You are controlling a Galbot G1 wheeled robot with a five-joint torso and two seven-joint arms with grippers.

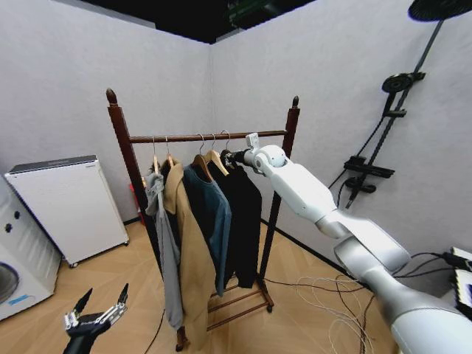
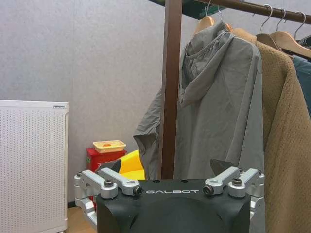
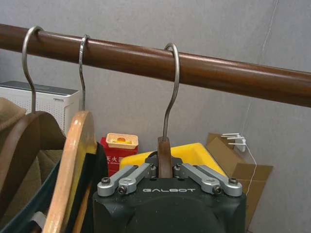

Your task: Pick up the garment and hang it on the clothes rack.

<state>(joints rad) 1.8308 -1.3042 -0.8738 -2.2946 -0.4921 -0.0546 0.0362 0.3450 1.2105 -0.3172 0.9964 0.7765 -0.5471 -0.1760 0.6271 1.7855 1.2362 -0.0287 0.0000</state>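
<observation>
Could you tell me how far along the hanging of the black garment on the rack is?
Nearly done: the garment hangs from the rack, its hanger hook over the rail. In hand: the right gripper has its jaws shut on the hanger's neck. Left: letting go and pulling back. The left gripper waits low, open.

From my head camera I saw the clothes rack (image 1: 282, 133) standing in the room's corner, five garments hanging from its rail. The garment (image 1: 244, 221), all black, hung farthest right, beside a navy jacket (image 1: 210, 214), a tan coat (image 1: 190, 251) and a grey hooded jacket (image 1: 167, 251). My right gripper (image 1: 227, 156) reached to the black garment's hanger just under the rail. My left gripper (image 1: 99, 310) hung low with fingers spread.
</observation>
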